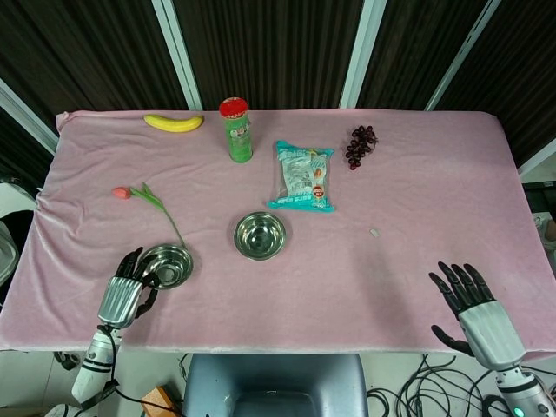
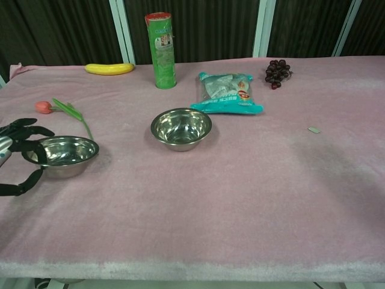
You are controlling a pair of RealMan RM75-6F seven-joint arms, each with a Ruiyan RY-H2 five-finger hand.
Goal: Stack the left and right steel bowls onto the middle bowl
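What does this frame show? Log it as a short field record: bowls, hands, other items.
left bowl: steel bowl gripped at its rim by the left hand, left of the middle bowl
middle bowl: steel bowl upright on the pink tablecloth, nothing stacked in it
right bowl: none visible in either view
right hand: right hand open, fingers spread, at the near right table edge, holding nothing
other items: banana, green can, snack bag, grapes, tulip
stacking: not yet done
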